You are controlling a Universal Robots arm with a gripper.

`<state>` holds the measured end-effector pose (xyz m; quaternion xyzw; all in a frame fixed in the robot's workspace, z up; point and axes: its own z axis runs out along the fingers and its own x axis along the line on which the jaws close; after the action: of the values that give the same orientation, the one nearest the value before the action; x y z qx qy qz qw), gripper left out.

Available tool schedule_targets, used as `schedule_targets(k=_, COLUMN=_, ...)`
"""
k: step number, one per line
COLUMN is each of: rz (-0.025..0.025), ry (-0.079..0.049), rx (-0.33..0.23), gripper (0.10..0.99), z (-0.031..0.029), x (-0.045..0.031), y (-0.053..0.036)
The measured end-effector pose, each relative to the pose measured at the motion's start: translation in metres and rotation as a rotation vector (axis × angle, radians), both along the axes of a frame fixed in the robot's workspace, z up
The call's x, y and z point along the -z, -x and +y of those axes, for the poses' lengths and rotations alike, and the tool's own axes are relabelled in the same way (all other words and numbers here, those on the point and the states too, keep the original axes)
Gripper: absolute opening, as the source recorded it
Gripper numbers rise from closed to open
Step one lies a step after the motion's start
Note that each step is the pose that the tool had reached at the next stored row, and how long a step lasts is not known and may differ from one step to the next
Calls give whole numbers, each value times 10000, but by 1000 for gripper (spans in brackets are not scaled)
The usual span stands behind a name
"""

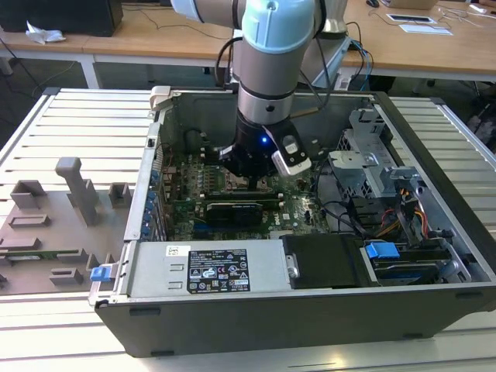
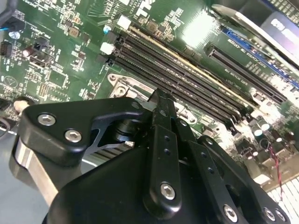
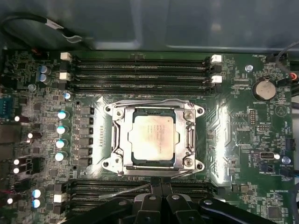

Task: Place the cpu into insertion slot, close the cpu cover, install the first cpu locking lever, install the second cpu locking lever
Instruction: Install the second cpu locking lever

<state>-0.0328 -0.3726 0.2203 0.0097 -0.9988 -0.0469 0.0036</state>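
One cpu [image 3: 153, 137] sits in its socket under one lowered cpu cover [image 3: 117, 135] on the motherboard [image 3: 243, 130]. The gripper [image 3: 156, 181], fingers clenched together, grasps nothing, just beside the socket's edge.

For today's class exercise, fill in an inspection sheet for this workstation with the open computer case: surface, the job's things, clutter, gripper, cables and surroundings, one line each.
Surface: pale slatted table carrying the open computer case.
Job's things: the cpu sits in the socket on the motherboard; the cpu cover lies flat, framing it.
Clutter: grey fixture blocks on the table at the exterior view's left.
Gripper: the gripper is low over the board beside the socket's edge, next to the memory slots; the jaws are shut on nothing.
Cables: a black cable loops beyond the board; bundled wires beside the drive bays.
Surroundings: wooden desks behind the table.
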Motion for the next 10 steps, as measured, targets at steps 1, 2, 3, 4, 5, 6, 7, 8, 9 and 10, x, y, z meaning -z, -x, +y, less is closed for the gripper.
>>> schedule_targets(k=1, rz=1, ry=0, rx=0, gripper=106, z=0, x=26, y=0)
schedule_targets(k=2, rz=1, ry=0, rx=0, gripper=106, z=0, x=48, y=0)
schedule_targets(k=3, rz=0, ry=-1, rx=1, gripper=106, z=0, x=61, y=0)
schedule_targets(k=4, rz=1, ry=-4, rx=1, gripper=106, z=0, x=67, y=1)
schedule_targets(k=5, rz=2, ry=-35, rx=3, gripper=106, z=-2, x=67, y=12)
schedule_targets(k=6, rz=1, ry=-108, rx=1, gripper=106, z=-3, x=68, y=27)
schedule_targets(k=7, rz=-1, ry=-200, rx=1, gripper=106, z=-6, x=68, y=49)
schedule_targets(k=8, rz=-1, ry=-282, rx=1, gripper=106, z=-11, x=72, y=74)
schedule_targets(k=9, rz=-1, ry=-309, rx=0, gripper=106, z=-17, x=77, y=85)
schedule_targets(k=10, rz=-2, ry=-325, rx=-1, gripper=106, z=-26, x=83, y=96)
